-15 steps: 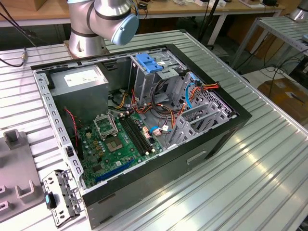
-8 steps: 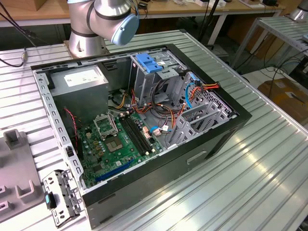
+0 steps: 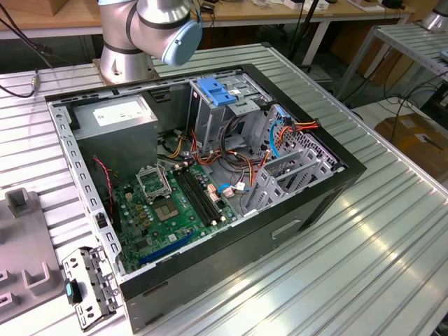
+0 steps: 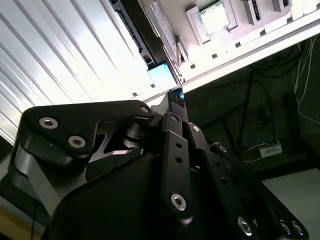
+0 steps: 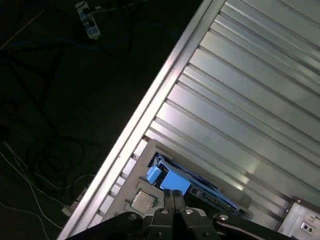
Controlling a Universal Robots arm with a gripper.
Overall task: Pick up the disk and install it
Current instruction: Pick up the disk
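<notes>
In both wrist views my gripper [image 5: 173, 194] [image 4: 176, 95] hangs high above the ribbed metal table, near its edge. Its two fingers lie together and nothing shows between them, so it is shut. Just past the fingertips lies a flat dark slab with a light blue patch [image 5: 170, 181] [image 4: 161, 75], resting in a grey parts tray [image 5: 150, 150]. It looks like the disk, though I cannot tell for sure. The gripper is well clear of it. In the exterior view the open computer case [image 3: 308, 210] lies on the table with the arm's base and elbow [image 3: 161, 24] behind it.
Inside the case stand a grey drive cage with a blue handle [image 3: 213, 91], a power-supply box [image 3: 115, 115], the motherboard and loose cables. A processor chip [image 5: 143, 199] [image 4: 215, 17] sits in the tray near the slab. A metal bracket with a blue clip [image 3: 87, 287] lies by the case. Beyond the table edge is dark floor with cables.
</notes>
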